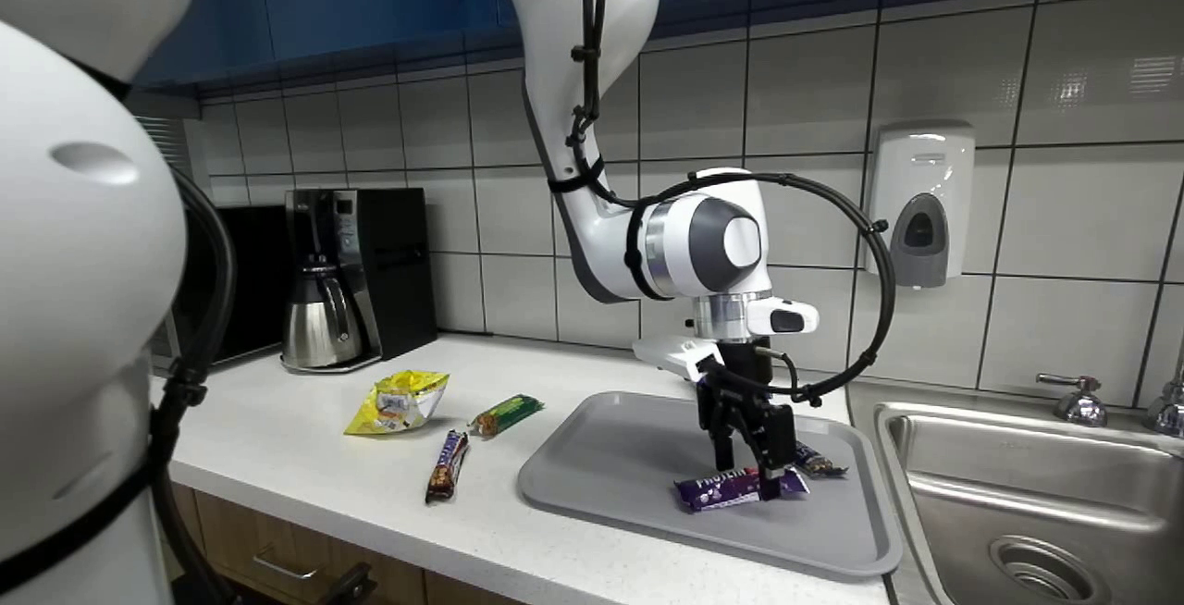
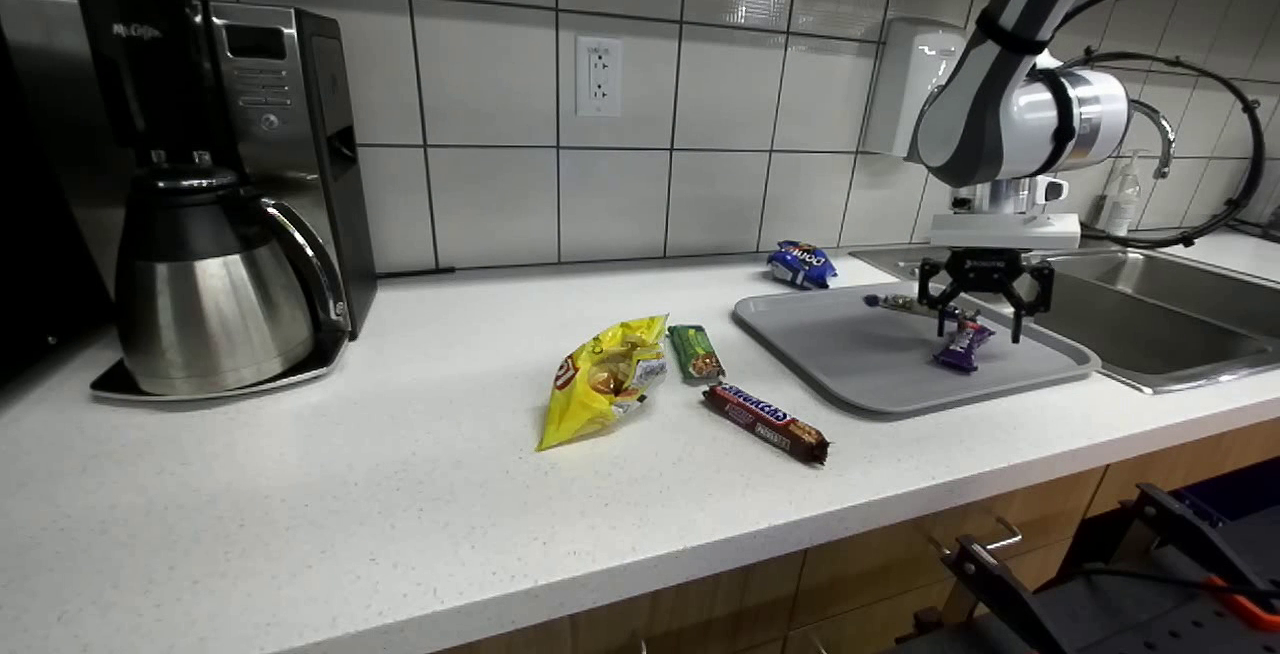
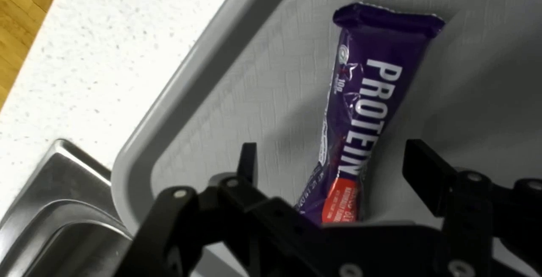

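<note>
A purple wrapped bar lettered PROTEIN (image 3: 377,78) lies on the grey tray (image 3: 262,99). Above it my gripper (image 3: 334,162) points down with its jaws apart, one finger (image 3: 249,162) on each side of the bar. Bare tray shows between the bar and both fingers in the wrist view, so neither appears to touch it. The body of the gripper hides the bar's near end there. In both exterior views the gripper (image 2: 978,331) stands low over the purple bar (image 2: 962,352). A smaller dark wrapped bar (image 1: 816,460) lies behind it on the tray.
Left of the tray lie a Snickers bar (image 2: 765,421), a green packet (image 2: 697,352) and a yellow bag (image 2: 605,379). A blue packet (image 2: 802,264) sits behind the tray. The steel sink (image 1: 1064,485) borders the tray's right side. A coffee maker (image 1: 361,272) stands farther left.
</note>
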You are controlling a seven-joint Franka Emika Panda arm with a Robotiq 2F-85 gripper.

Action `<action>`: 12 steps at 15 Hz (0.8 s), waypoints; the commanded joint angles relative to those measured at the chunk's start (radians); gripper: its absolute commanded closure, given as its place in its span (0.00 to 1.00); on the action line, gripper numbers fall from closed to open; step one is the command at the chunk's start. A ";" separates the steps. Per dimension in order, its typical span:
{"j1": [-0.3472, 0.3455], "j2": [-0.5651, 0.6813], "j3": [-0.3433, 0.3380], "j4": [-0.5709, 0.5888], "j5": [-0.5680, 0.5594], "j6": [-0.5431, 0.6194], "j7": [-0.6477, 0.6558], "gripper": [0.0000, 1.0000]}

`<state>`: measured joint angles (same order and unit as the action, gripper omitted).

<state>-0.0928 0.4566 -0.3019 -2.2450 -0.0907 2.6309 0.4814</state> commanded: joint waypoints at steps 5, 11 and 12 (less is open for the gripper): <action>-0.025 0.002 0.008 0.016 0.050 -0.003 -0.067 0.73; -0.022 -0.015 0.005 0.009 0.061 -0.003 -0.084 0.95; -0.021 -0.018 0.005 0.007 0.061 -0.003 -0.084 0.96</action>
<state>-0.0991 0.4593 -0.3036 -2.2360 -0.0513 2.6309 0.4408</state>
